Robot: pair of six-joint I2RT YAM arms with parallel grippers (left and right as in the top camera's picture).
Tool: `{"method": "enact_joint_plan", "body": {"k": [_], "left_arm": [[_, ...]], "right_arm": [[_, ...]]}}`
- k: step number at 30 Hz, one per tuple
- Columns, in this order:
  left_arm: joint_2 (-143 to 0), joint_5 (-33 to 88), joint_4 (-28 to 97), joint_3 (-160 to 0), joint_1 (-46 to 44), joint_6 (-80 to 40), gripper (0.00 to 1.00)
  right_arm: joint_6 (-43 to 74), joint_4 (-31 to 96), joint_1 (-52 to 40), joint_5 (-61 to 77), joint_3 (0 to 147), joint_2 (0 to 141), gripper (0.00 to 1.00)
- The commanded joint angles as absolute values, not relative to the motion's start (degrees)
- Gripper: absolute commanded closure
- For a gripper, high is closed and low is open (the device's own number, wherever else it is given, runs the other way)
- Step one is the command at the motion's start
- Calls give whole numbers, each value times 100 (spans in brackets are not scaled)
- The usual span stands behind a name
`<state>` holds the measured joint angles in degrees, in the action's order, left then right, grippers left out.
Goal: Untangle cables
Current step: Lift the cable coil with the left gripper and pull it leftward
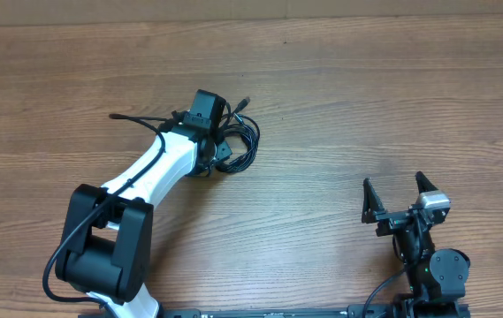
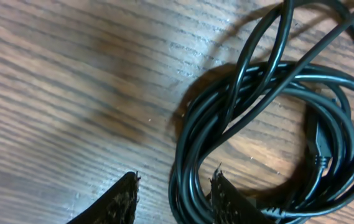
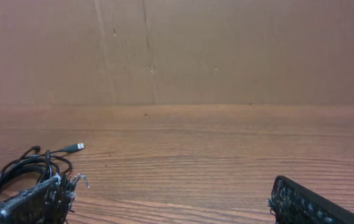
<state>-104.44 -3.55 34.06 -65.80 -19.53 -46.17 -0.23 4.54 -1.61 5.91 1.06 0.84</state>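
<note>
The worktop [image 1: 339, 88] is of brown wood, and its grain runs from side to side. On it lie the cables [image 1: 240, 146], thin and black, gathered in a loose bundle of overlapping loops left of the middle. A small plug [image 1: 245, 102] sticks out of the bundle.

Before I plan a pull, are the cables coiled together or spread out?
Coiled together: the cables overlap in one looped bundle, a plug sticking out.
</note>
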Motion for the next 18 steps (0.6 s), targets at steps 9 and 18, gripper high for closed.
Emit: {"method": "enact_joint_plan", "body": {"k": [9, 18], "left_arm": [[-10991, -451, 3083, -6486, -1990, -4587, 84], [-11299, -462, 3199, -6484, -2001, -4584, 87]], "right_arm": [[-47, 429, -187, 539, 45, 16, 0], [-47, 432, -187, 539, 45, 16, 0]]}}
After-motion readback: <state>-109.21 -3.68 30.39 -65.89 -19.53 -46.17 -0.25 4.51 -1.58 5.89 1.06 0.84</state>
